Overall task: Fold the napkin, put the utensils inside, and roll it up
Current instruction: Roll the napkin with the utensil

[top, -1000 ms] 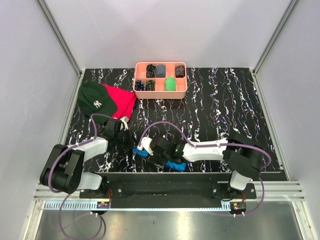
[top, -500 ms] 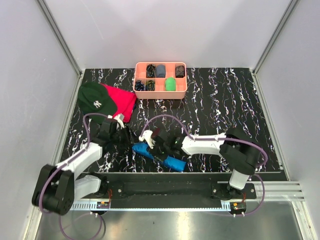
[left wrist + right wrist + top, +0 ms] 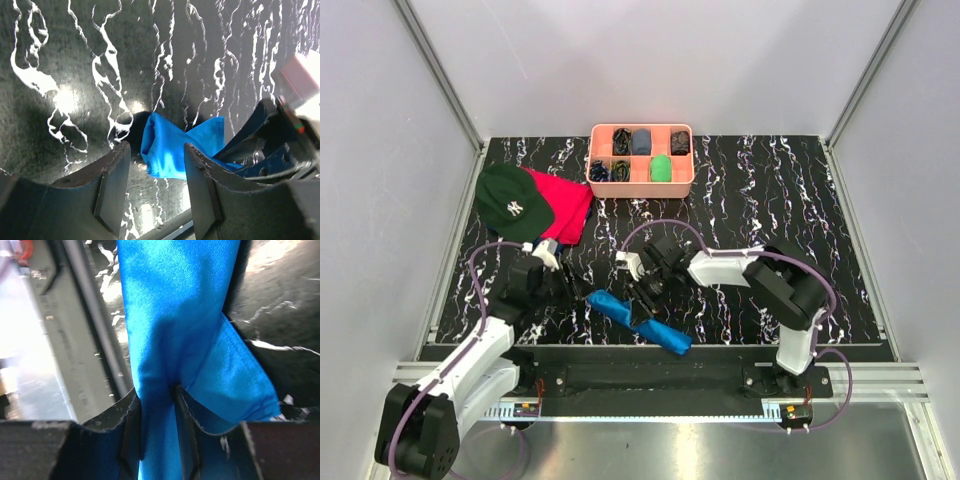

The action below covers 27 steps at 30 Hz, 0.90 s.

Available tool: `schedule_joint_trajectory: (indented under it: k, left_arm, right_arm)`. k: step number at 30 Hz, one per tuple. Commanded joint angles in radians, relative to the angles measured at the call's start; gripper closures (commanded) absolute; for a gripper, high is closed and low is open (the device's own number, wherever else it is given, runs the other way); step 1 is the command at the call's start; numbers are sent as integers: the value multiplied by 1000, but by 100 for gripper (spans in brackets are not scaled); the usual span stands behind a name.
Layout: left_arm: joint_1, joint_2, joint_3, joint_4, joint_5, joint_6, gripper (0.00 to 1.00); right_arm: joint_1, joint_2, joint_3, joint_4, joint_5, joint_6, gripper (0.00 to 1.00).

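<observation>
Fingers of R gripper (image 3: 157,400) pinch napkin (image 3: 170,315) by table (image 3: 800,200) front edge; L gripper (image 3: 157,150) spread, empty.

We see bright blue napkin (image 3: 655,328), black tabletop (image 3: 770,200) with white marble veining, salmon-pink tray (image 3: 640,190), dark green cap (image 3: 510,203) with white logo, red cloth (image 3: 568,205), white-and-black arms (image 3: 725,268), purple cables (image 3: 655,224), pale grey walls (image 3: 670,60)
</observation>
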Motion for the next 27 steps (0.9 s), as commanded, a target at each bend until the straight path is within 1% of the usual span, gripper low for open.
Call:
schedule_joint_trajectory:
  k: [1, 2, 8, 13, 19, 22, 23, 25, 26, 27]
  left_arm:
    - [4, 1, -53, 137, 40, -10, 50]
    - [4, 10, -61, 168, 52, -10, 50]
    - [4, 28, -104, 274, 95, -10, 51]
    - [4, 59, -126, 335, 126, -8, 51]
    - [4, 145, -158, 475, 187, -28, 55]
    - [3, 194, -165, 515, 198, -34, 61]
    - [3, 203, -166, 521, 200, -34, 67]
    - [3, 223, -164, 523, 198, -34, 76]
    - [3, 229, -158, 518, 197, -34, 80]
    - [3, 234, -155, 512, 194, -31, 89]
  right_arm:
    - [-40, 85, 51, 23, -248, 47, 64]
    - [-48, 97, 61, 26, -290, 50, 64]
    - [-98, 177, 91, 58, -426, 73, 65]
    - [-126, 241, 125, 58, -489, 84, 65]
    - [-147, 298, 160, 58, -517, 91, 65]
    - [-152, 314, 168, 58, -522, 95, 65]
    - [-154, 317, 170, 58, -520, 95, 65]
    - [-158, 315, 168, 57, -508, 93, 65]
    - [-161, 312, 166, 57, -500, 91, 63]
    - [-161, 302, 165, 54, -490, 90, 62]
